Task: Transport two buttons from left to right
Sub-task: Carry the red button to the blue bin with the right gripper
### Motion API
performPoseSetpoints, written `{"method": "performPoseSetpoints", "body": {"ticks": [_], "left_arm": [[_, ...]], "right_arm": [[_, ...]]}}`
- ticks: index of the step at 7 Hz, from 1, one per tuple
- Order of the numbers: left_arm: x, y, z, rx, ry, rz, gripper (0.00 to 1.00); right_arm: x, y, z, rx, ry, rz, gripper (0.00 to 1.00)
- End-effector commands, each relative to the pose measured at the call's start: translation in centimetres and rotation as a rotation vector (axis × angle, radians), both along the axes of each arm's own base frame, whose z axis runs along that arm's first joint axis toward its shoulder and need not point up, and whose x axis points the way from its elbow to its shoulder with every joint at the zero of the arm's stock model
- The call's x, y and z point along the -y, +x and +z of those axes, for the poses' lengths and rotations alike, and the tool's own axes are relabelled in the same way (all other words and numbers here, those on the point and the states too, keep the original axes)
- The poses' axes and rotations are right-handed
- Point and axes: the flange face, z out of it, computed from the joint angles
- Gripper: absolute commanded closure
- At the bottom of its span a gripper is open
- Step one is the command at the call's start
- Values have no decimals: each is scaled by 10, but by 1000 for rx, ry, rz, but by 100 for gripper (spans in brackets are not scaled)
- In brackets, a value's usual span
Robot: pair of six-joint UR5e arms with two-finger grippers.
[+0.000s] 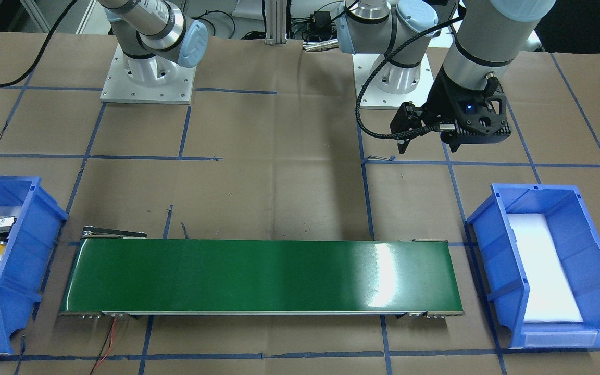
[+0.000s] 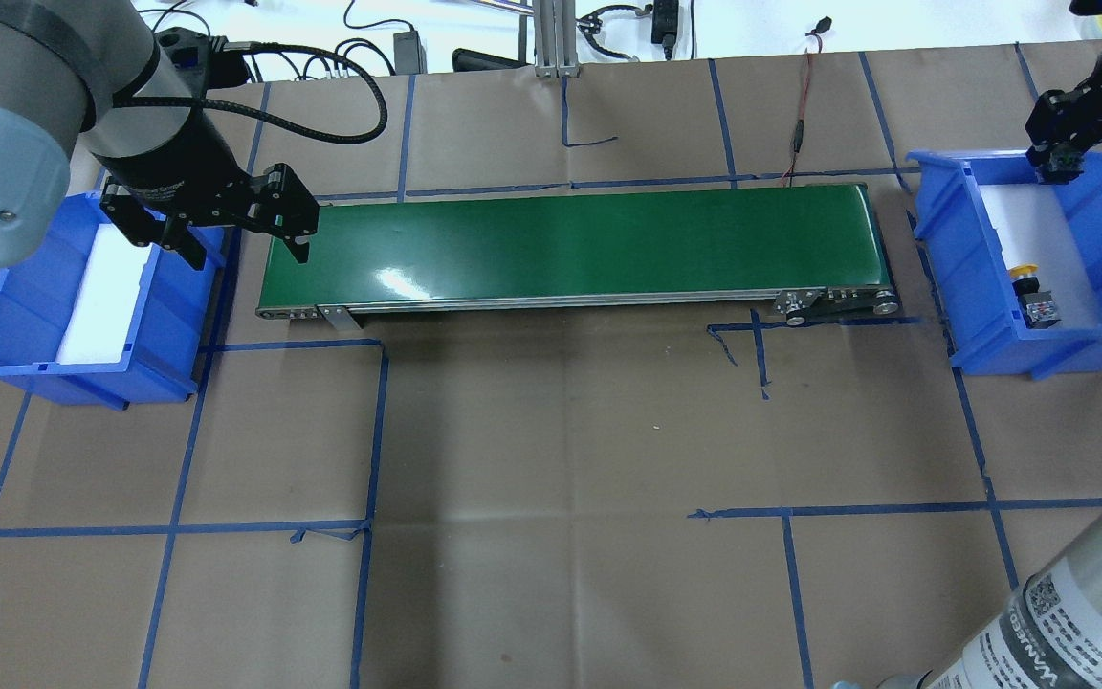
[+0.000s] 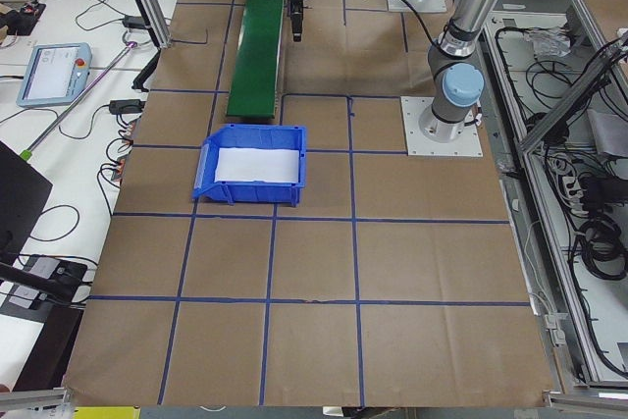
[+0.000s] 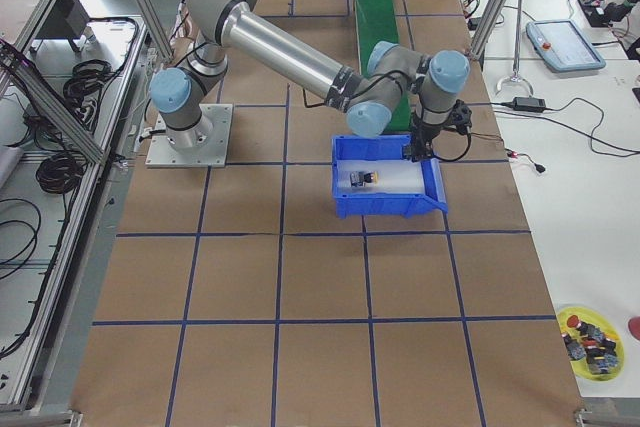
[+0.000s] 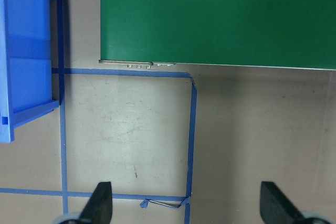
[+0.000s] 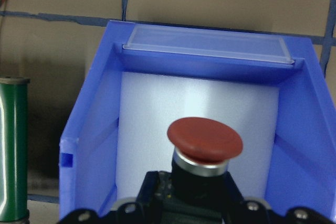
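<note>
Right fingers (image 2: 1046, 151) clenched on red button (image 6: 205, 140), hanging straight above right bin (image 6: 89, 150); yellow button (image 2: 1024, 271) inside it. Left fingers (image 5: 102, 203) released

A brown kraft-paper table cover (image 2: 561, 431) is carrying a grid of blue tape lines (image 2: 130, 529). A long glossy conveyor belt (image 1: 258, 276) is gleaming deep green, with pale glare patches and a thin silver edge. Two bright blue plastic bins, the left bin (image 2: 82, 383) and the right bin (image 2: 1039, 354), are each showing a white foam floor. A yellow-capped push-button switch (image 2: 1029, 287) is showing a black-grey body. A red-capped push-button switch (image 6: 205, 139) is showing a silver collar above black. The matte black left gripper (image 2: 250, 254) and right gripper (image 2: 1056, 170) are contrasting with silver-grey arms capped in pale blue.
</note>
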Motion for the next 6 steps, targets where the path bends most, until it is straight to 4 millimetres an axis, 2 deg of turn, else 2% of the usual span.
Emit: {"method": "performPoseSetpoints", "body": {"ticks": [1, 2, 3, 4, 6], "left_arm": [[0, 0, 0, 0, 0, 0, 0], [0, 0, 0, 0, 0, 0, 0], [0, 0, 0, 0, 0, 1, 0], [0, 0, 0, 0, 0, 0, 0], [0, 0, 0, 0, 0, 0, 0]], "right_arm": [[-1, -8, -48, 31, 60, 6, 97], [-2, -9, -65, 38, 71, 4, 96], [-2, -8, -67, 38, 75, 6, 96], [-1, -9, -82, 45, 95, 5, 96], [1, -9, -98, 58, 114, 5, 95]]}}
